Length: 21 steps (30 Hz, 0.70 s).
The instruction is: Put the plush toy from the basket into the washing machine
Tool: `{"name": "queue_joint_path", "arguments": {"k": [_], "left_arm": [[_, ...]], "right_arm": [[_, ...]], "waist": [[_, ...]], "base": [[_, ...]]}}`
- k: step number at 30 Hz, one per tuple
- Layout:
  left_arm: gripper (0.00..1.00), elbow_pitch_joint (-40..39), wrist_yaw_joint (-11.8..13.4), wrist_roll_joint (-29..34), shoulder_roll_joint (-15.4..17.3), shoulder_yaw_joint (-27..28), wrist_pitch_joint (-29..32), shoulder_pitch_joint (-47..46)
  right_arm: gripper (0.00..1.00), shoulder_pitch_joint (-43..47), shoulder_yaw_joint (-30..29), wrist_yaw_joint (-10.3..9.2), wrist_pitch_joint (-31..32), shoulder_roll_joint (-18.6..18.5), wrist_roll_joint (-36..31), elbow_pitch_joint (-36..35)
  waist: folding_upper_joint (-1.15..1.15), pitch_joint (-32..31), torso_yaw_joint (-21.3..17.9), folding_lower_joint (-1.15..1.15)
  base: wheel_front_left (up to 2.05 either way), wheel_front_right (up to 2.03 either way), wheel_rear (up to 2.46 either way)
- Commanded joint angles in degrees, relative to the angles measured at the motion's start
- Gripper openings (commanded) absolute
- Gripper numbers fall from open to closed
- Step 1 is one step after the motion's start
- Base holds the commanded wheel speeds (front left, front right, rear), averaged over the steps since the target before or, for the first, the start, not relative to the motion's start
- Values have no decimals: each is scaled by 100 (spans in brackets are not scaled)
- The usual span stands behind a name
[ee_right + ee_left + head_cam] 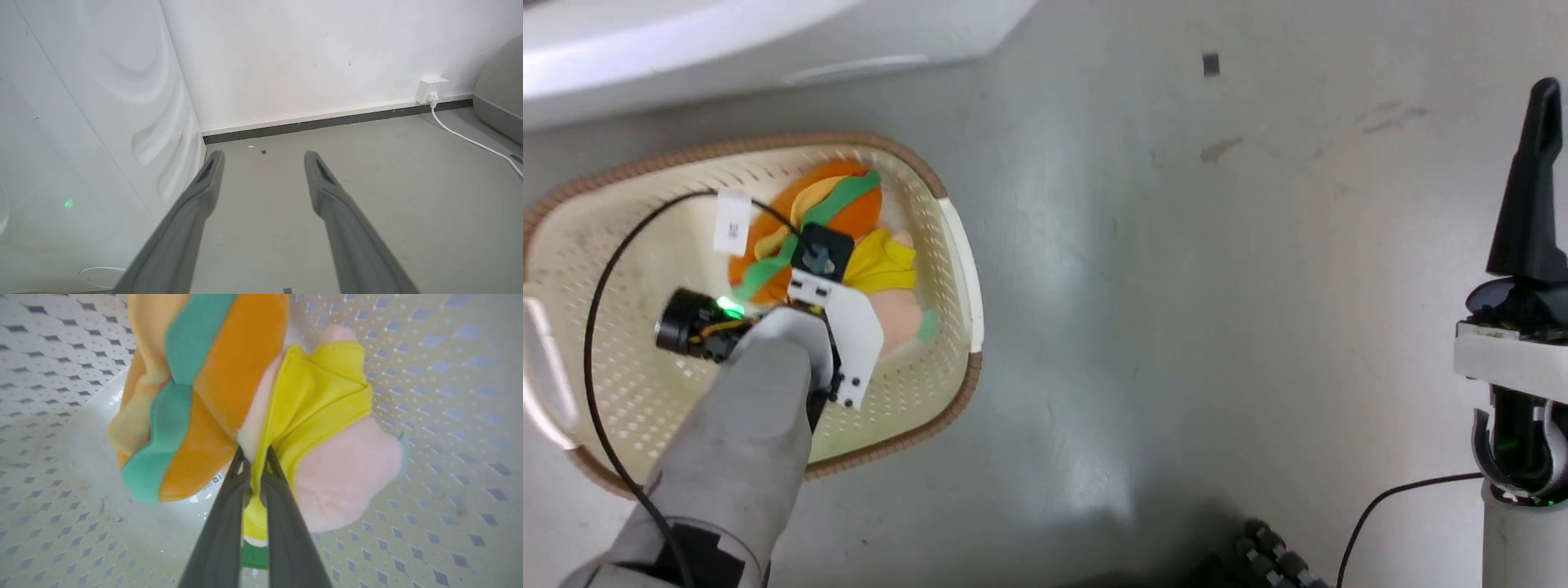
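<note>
The plush toy lies in the cream basket on the floor, its orange hat with green and yellow stripes toward the far wall. My left arm reaches down into the basket. The left wrist view shows my left gripper shut on the plush toy, pinching the yellow fabric between hat and peach part, with the basket wall behind. My right gripper is open and empty, held over bare floor beside the washing machine. The washing machine shows as a white edge at the head view's top left.
Grey floor stretches right of the basket. A white wall with a dark skirting stands ahead of the right gripper, with a socket and white cable at its right. A grey rounded object sits at far right.
</note>
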Motion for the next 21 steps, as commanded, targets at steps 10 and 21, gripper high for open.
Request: {"name": "queue_joint_path", "arguments": {"k": [10, 21], "left_arm": [[0, 12, -308, -208, -322, -40, -925, 673], [0, -90, -384, -428, -638, -41, -1574, 1381]], "right_arm": [[100, 511, -60, -4, -25, -1, -297, 272], [100, 1218, -128, -4, -25, -1, -579, 516]], "waist": [[0, -1423, 516, 0], [0, -2728, 1032, 0]], "base": [[0, 0, 0], [0, 0, 0]]}}
